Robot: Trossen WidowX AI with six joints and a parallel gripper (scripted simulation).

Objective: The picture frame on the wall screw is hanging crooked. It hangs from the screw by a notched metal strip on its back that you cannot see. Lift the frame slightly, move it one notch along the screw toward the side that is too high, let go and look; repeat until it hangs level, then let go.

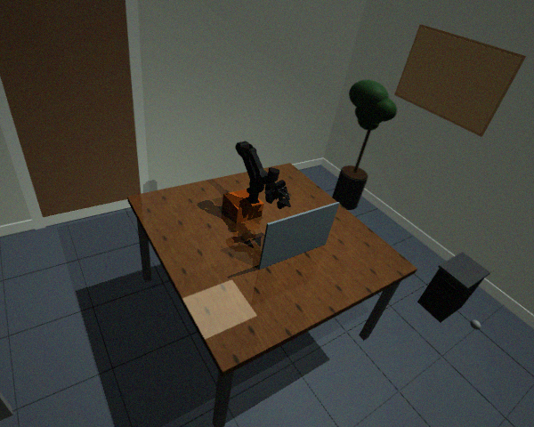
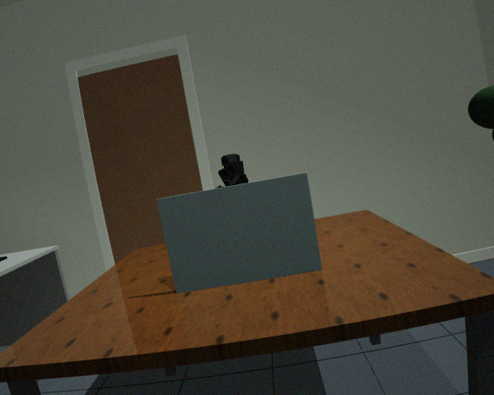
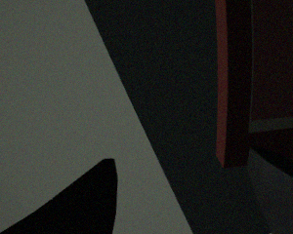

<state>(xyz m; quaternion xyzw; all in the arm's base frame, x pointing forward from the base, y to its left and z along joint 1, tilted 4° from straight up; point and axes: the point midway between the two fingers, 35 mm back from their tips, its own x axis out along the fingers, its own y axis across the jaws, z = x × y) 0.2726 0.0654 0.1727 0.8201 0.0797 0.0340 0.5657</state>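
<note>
Top view: the arm's gripper [image 1: 279, 195] hangs behind the small grey wall panel [image 1: 299, 234] standing on the table [image 1: 350, 294], fingers partly spread, nothing in them. Exterior view only shows the panel's blank back [image 2: 239, 231], so no frame visible there. Wrist view is dark, but the picture frame [image 3: 232, 92] shows up at right, reddish edge, close by. I'd ease in squarely and grab that edge before lifting, gently.

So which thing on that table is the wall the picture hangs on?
Start at the wooden table in the middle of the room. In front of the black arm's hand stands an upright grey-blue panel. It is the only flat, standing board there; the orange block is squat.
</note>
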